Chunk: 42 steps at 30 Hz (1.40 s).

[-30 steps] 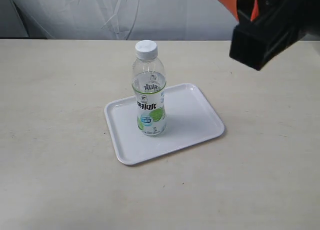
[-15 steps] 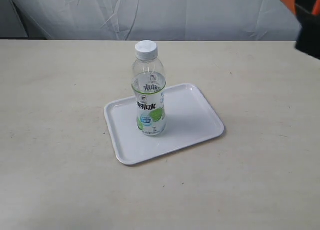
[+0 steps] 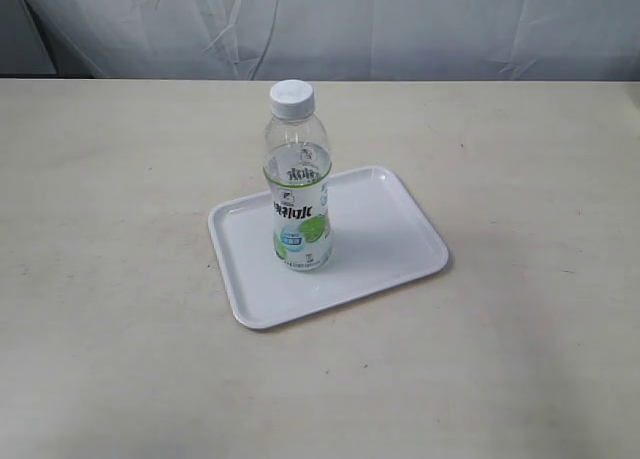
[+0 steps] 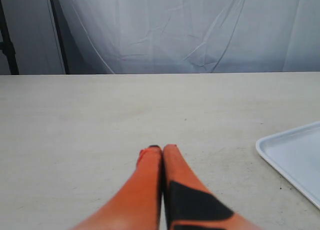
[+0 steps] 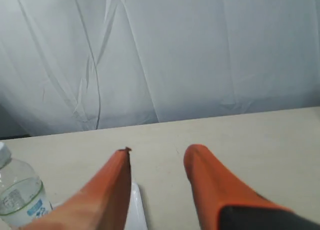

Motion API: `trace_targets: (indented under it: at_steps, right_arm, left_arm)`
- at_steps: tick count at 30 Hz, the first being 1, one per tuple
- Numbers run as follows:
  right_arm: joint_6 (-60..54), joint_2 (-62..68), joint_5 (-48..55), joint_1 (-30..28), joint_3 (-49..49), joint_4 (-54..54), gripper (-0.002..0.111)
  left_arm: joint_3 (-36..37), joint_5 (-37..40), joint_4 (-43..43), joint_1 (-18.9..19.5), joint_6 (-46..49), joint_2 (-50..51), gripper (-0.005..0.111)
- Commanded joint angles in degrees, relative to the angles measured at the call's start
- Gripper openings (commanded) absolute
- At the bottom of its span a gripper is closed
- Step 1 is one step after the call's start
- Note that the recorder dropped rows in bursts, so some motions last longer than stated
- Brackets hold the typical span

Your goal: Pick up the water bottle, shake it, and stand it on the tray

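Note:
The water bottle (image 3: 298,184) stands upright on the white tray (image 3: 390,234) in the exterior view, white cap up, label facing the camera. No arm shows in that view. In the right wrist view my right gripper (image 5: 159,151) is open with only table between its orange fingers; the water bottle (image 5: 19,192) sits off to one side of it, apart, and a strip of the tray (image 5: 137,210) shows between the fingers. In the left wrist view my left gripper (image 4: 162,149) is shut on nothing above bare table, with a corner of the tray (image 4: 295,157) to its side.
The tray lies on a beige table (image 3: 120,279) with a white draped curtain (image 3: 380,24) behind its far edge. Bare table surrounds the tray on all sides.
The right arm, which hung at the upper right of the exterior view, has drawn back out of that view. The bottle and tray have stayed put.

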Motion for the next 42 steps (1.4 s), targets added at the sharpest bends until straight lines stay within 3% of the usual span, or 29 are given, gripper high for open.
trace_targets:
  at_steps: [1, 4, 8, 11, 22, 42]
  right_arm:
    - [2.43, -1.09, 0.23, -0.51, 4.1, -5.96, 0.04]
    - [13.94, -4.08, -1.83, -0.51, 7.22, -19.24, 0.04]
    - [42.89, -8.92, -4.8, -0.51, 11.96, -44.67, 0.04]
    - [54.95, -11.89, -4.66, -0.51, 14.35, -54.6, 0.04]
    - [55.65, -18.7, -4.3, -0.51, 21.39, -57.93, 0.04]
    - [55.65, -22.03, -2.89, -0.51, 21.39, -59.77, 0.04]
  left_arm:
    - [0.14, -0.06, 0.0, 0.03, -0.22, -0.24, 0.0]
    - [0.14, -0.06, 0.0, 0.03, -0.22, -0.24, 0.0]
    - [0.14, -0.06, 0.0, 0.03, -0.22, -0.24, 0.0]
    - [0.14, -0.06, 0.0, 0.03, -0.22, -0.24, 0.0]
    - [0.14, -0.06, 0.0, 0.03, -0.22, -0.24, 0.0]
    - [0.14, -0.06, 0.0, 0.03, -0.22, -0.24, 0.0]
